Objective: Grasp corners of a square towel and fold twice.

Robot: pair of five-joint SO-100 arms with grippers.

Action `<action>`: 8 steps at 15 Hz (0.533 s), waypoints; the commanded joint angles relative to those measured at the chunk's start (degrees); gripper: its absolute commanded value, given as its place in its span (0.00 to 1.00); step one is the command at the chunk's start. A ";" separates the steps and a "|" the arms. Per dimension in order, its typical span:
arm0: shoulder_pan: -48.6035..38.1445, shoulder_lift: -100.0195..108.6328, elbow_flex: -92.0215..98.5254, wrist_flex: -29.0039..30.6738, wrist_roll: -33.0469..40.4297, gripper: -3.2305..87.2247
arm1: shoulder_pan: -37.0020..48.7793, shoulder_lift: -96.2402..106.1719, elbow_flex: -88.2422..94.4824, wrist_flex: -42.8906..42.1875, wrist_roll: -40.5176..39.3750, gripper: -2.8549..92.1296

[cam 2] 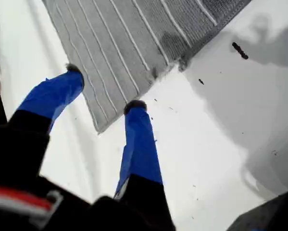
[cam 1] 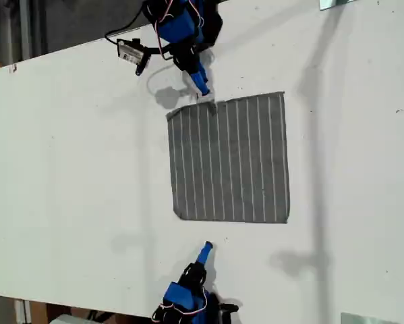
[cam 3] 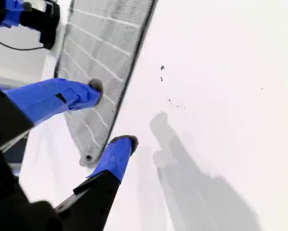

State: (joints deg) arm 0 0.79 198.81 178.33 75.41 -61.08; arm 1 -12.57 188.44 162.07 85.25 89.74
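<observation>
Lying flat on your smooth white table [cam 1: 67, 169], the ribbed grey towel [cam 1: 230, 159] looks square; my first tool [cam 2: 105, 90] and my second tool [cam 3: 112, 114] gape empty over its corners.

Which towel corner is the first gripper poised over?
My first gripper straddles the towel's corner at the exterior view's upper left; other corners lie farther off.

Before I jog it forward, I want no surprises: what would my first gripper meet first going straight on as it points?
Most likely the towel: its corner lies between the open jaws of my first gripper, though height above it is unclear.
</observation>
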 commanded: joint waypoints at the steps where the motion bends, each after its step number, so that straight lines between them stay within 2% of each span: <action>1: -1.76 -0.18 0.44 -1.05 -32.34 0.32 | -1.67 -0.35 4.57 -3.25 -1.58 0.25; 2: -0.62 -0.18 0.44 -1.23 -31.29 0.31 | -2.02 -0.35 4.57 -3.43 -0.79 0.25; 3: 0.00 -0.18 0.53 -1.85 -30.06 0.24 | -2.64 -0.35 4.13 -3.78 0.97 0.24; 4: 0.70 -0.18 0.62 -2.02 -30.50 0.24 | -2.81 -0.26 3.08 -4.48 1.14 0.24; 6: 0.26 -0.09 0.62 -1.58 -31.99 0.31 | -3.16 -0.26 1.49 -5.27 0.70 0.25; 8: 0.00 -0.09 0.53 -1.58 -32.78 0.33 | 0.26 0.00 1.05 -2.81 1.14 0.22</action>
State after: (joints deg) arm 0 0.79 198.81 178.68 74.62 -92.90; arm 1 -13.45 188.61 166.73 81.56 90.62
